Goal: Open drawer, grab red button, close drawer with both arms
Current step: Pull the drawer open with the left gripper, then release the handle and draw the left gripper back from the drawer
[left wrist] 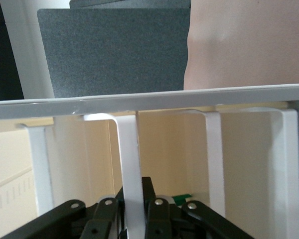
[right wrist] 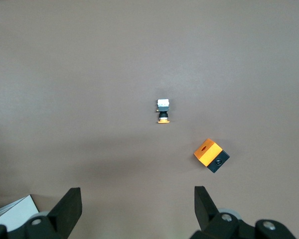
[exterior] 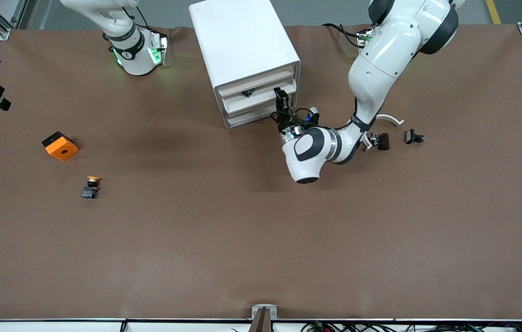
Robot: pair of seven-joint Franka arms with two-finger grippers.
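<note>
The white cabinet (exterior: 242, 41) stands near the robots' bases, its four drawers facing the front camera. My left gripper (exterior: 281, 99) is at the drawer fronts, shut on the cream front edge of one middle drawer (exterior: 254, 100). In the left wrist view my left gripper (left wrist: 134, 189) clamps that white edge (left wrist: 131, 159). A small dark thing (exterior: 248, 92) shows in the slot above; I cannot tell whether it is the red button. My right gripper (right wrist: 137, 191) is open and empty, held high over the table at the right arm's end; the right arm waits.
A yellow-capped button (exterior: 90, 186) (right wrist: 163, 111) and an orange cube with a hole (exterior: 60, 145) (right wrist: 211, 154) lie toward the right arm's end. Two small black parts (exterior: 379, 140) (exterior: 414, 137) and a white curved piece (exterior: 390, 119) lie beside the left arm.
</note>
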